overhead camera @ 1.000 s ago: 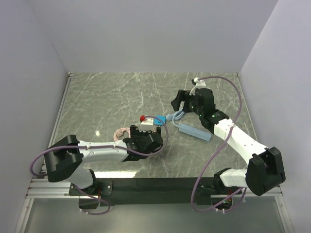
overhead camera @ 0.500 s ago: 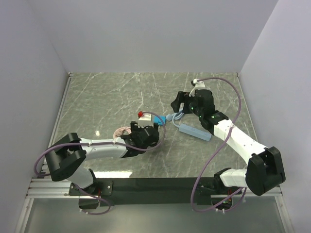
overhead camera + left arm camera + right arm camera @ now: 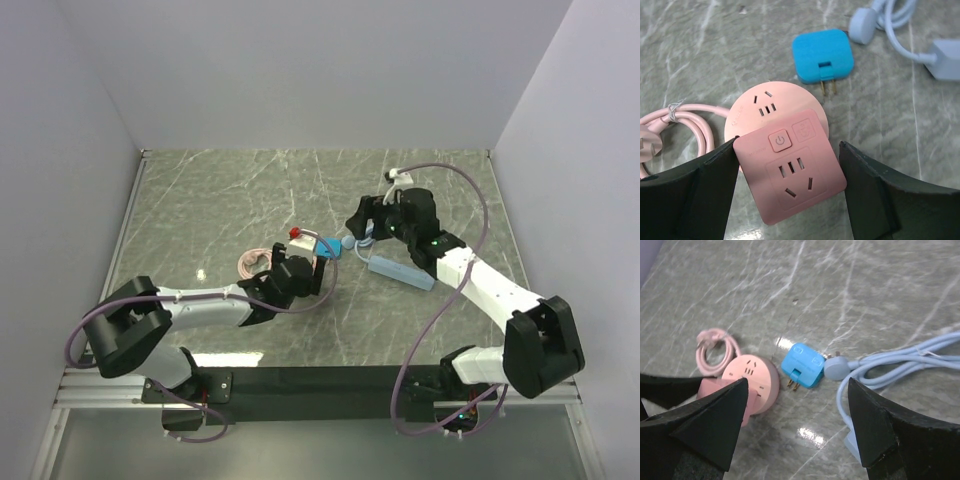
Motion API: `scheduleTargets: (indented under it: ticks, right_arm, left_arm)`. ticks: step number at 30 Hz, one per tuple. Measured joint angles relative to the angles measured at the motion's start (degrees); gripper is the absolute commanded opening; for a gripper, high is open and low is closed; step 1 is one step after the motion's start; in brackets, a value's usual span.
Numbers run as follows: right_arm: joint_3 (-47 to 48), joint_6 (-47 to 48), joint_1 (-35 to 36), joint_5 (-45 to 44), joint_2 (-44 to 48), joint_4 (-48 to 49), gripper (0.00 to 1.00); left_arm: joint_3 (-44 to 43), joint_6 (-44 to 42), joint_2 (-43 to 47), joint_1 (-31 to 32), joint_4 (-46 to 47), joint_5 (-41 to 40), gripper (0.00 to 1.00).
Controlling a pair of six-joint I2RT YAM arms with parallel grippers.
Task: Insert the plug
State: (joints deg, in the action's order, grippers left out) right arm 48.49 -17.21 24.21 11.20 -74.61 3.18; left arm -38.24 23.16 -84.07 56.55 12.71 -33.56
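Observation:
The plug [image 3: 822, 55] is small and bright blue. It lies flat on the table just beyond the pink cube [image 3: 790, 165], its two prongs pointing at the cube. It also shows in the top view [image 3: 328, 247] and the right wrist view [image 3: 802, 364]. My left gripper [image 3: 788, 145] holds the pink cube between its fingers. My right gripper [image 3: 797, 382] is open and empty, hovering above the plug.
A pale-blue power strip [image 3: 400, 270] lies to the right of the plug, its round pale plug [image 3: 862, 22] and cord [image 3: 900, 360] beside it. The pink coiled cord [image 3: 250, 265] lies left of the cube. White walls close the table's sides and back.
My left gripper has moved forward and turned, and the pink cube has shifted a little toward the back with it. My right gripper has edged left toward the plug.

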Motion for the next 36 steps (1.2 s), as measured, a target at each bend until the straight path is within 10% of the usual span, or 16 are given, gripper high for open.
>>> scheduleTargets:
  ticks: [8, 18, 36]
  right_arm:
    - [-4.17, 6.56, 0.02, 11.39, -4.74, 5.27, 0.86]
    - [-4.13, 10.91, 0.02, 18.01, -10.14, 8.76, 0.86]
    - [-4.13, 11.13, 0.02, 18.38, -10.47, 10.56, 0.86]
  left_arm:
    - [2.29, -11.5, 3.17, -5.46, 1.81, 16.35, 0.45]
    - [2.56, -14.03, 5.68, -7.39, -1.68, 22.97, 0.92]
    - [-8.79, 0.72, -6.51, -0.31, -14.51, 3.76, 0.81]
